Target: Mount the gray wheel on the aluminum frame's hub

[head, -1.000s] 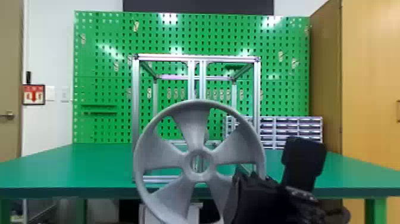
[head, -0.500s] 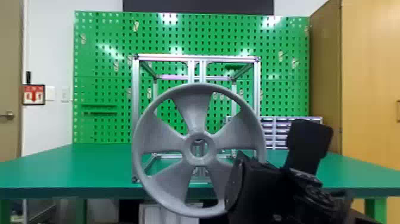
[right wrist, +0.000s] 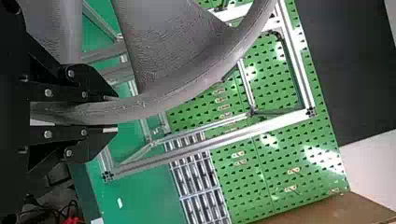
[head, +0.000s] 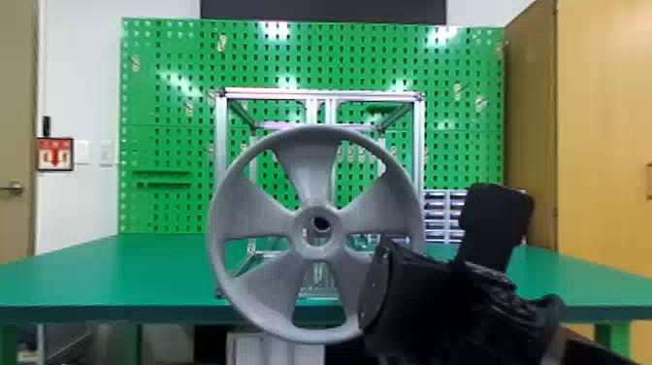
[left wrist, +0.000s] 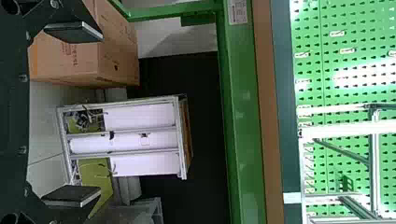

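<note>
Green counter with open aluminum frame and drawer unit.
The counter (head: 121,272) has a flat, level green top, a darker front edge and green legs (head: 612,337). The aluminum frame (head: 320,94), an upright box of silver profiles, stands about mid-width, its lower front corner near the front edge. The drawer unit (head: 439,218), rows of small compartments in a pale housing, sits toward the rear, right of the frame. The right wrist view gives a small white scrap (right wrist: 119,203) on the bare green surface, apart from the frame; material cannot be told. The left wrist view gives a short pale strip (left wrist: 292,198) beside the frame.
</note>
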